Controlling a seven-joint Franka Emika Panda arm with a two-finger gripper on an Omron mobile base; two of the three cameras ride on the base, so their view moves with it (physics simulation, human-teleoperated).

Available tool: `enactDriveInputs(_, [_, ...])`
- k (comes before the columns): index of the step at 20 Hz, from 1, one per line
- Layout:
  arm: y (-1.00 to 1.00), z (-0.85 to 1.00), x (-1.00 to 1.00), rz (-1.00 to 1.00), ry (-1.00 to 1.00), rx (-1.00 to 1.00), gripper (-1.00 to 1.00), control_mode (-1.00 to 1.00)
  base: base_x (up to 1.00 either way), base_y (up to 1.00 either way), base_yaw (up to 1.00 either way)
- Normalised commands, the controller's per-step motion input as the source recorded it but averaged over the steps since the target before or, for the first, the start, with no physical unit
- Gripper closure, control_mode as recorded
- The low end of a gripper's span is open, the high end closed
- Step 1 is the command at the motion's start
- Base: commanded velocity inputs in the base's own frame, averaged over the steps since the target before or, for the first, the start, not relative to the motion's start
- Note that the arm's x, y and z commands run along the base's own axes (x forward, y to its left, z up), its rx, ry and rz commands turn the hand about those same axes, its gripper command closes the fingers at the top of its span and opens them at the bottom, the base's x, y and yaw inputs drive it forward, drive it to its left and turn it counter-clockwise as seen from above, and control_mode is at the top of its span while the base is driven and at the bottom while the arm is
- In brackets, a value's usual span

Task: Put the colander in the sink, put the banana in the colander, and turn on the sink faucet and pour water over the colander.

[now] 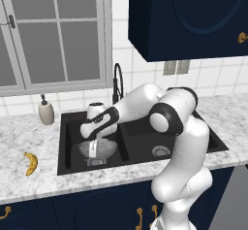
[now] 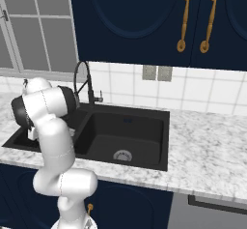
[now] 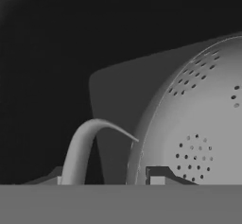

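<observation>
Inside left sink [image 1: 123, 149] basin, fingers [image 3: 153, 179] open around colander [image 1: 97, 150] rim; banana [image 1: 31, 163] on counter [image 1: 43, 175], left base view.

Colander [image 1: 97, 150]: round silver-grey metal bowl, pierced with small holes, upright in the left basin of the sink [image 1: 68, 146]; a loop handle [image 3: 87, 147] stands at its rim.

Sink: matte black, double basin, set in the counter; round silver drain in the right basin.

Banana [image 1: 31, 163]: small, yellow, curved, on the counter left of the sink.

Faucet [image 2: 83, 80]: black gooseneck behind the sink, apparently dry.
</observation>
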Motion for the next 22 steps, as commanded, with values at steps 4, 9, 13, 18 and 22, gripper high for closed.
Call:
enactDriveInputs(4, [0.01,-0.29,0.18,-0.03,0.06,0.0,1.0,-1.0,0.0,0.0,0.0])
enactDriveInputs(9, [0.0,-0.14,0.34,0.0,0.0,-0.04,1.0,-1.0,0.0,0.0,0.0])
enactDriveInputs(13, [0.01,-0.12,0.33,0.0,0.0,-0.07,1.0,-1.0,0.0,0.0,0.0])
enactDriveInputs(18, [0.14,-0.2,0.28,0.0,0.0,-0.02,1.0,-1.0,0.0,0.0,0.0])
enactDriveInputs(22, [0.18,-0.25,0.19,0.0,0.0,0.0,1.0,-1.0,0.0,0.0,0.0])
